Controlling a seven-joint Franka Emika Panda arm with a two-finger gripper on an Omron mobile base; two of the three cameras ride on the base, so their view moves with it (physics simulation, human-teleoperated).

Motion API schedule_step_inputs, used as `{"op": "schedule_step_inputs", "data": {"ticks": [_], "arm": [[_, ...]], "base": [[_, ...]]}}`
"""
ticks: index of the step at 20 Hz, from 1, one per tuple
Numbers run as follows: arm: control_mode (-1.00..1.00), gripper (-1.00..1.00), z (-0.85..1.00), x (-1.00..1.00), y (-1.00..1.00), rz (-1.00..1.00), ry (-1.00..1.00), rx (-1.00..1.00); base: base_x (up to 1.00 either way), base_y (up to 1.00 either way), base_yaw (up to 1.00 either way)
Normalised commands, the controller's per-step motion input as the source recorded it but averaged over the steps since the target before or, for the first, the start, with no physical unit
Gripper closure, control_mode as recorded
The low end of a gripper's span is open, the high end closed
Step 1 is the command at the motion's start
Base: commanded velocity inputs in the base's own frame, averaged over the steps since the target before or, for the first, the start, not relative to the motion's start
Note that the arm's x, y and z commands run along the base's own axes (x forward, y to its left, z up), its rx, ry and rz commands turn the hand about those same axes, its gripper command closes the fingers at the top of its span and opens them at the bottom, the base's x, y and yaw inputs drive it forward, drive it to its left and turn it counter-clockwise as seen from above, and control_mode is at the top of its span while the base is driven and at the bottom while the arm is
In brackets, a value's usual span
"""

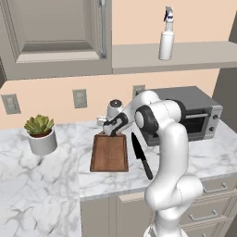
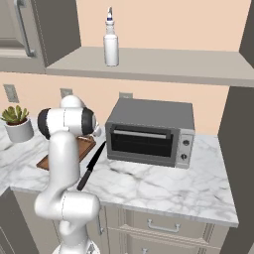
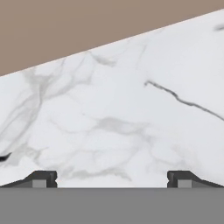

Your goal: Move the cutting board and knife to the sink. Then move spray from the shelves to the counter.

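The dark brown cutting board (image 1: 109, 153) lies flat on the white marble counter (image 1: 46, 185), partly hidden behind my arm in the right base view (image 2: 85, 145). The black knife (image 1: 141, 155) lies just right of the board, tip toward the wall, and its handle reaches toward the counter's front edge (image 2: 91, 167). My gripper (image 1: 108, 132) hangs low over the board's far short end. It is open, and its fingertips (image 3: 42, 178) stand wide apart over bare marble. The white spray (image 1: 166, 39) stands upright on the grey shelves (image 1: 194, 56), high above (image 2: 110, 43). The sink is out of view.
A grey toaster oven (image 2: 149, 131) stands against the wall right of the knife. A potted succulent (image 1: 41, 134) sits at the left of the counter. A grey cabinet door (image 1: 55, 32) hangs left of the shelf. Wall sockets (image 1: 79, 98) sit behind the board.
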Motion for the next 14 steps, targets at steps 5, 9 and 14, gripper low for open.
{"op": "schedule_step_inputs", "data": {"ticks": [5,9,14], "arm": [[-1.0,-1.0,-0.22,-0.11,0.0,0.0,0.0,0.0],[-1.0,-1.0,-0.19,-0.2,0.0,0.02,0.0,0.0],[-1.0,-1.0,-0.13,-0.47,0.02,0.0,0.0,0.01]], "base": [[0.0,0.0,0.0],[0.0,0.0,0.0],[0.0,0.0,0.0]]}}
